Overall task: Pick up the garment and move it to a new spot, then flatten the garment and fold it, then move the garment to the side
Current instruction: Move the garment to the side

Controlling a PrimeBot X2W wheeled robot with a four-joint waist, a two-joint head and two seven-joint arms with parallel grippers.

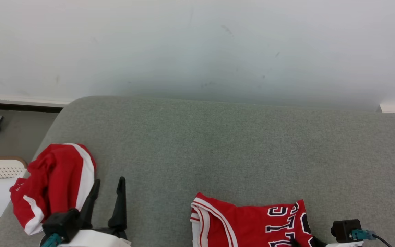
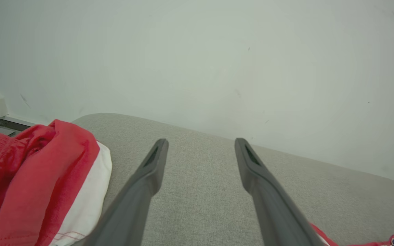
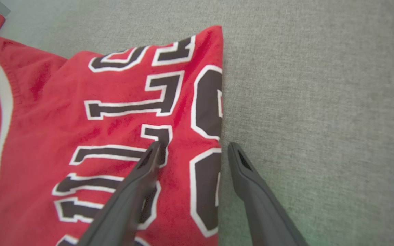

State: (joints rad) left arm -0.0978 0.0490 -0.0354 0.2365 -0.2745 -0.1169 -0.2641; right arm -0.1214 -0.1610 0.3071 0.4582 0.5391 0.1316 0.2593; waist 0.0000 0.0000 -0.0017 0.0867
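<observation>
The jersey (image 1: 249, 223) lies folded at the cushion's (image 1: 218, 144) near edge: light, limp, likely to sag (pinch every layer). The right gripper (image 3: 194, 147) is spread astride its side edge, a fair hold. The left gripper (image 1: 109, 180) is spread, empty, beside crumpled shorts (image 1: 57, 178).

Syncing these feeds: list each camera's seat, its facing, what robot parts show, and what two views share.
Head view: on the head, looking forward and down at the grey upholstered surface and white wall; left gripper open at lower left.
Left wrist view: on the left wrist, facing along its open fingers across the surface toward the wall.
Right wrist view: on the right wrist, facing down at the red lettered jersey; right gripper open, straddling its edge.
Shared: head and left wrist views both show the crumpled red-and-white garment.
</observation>
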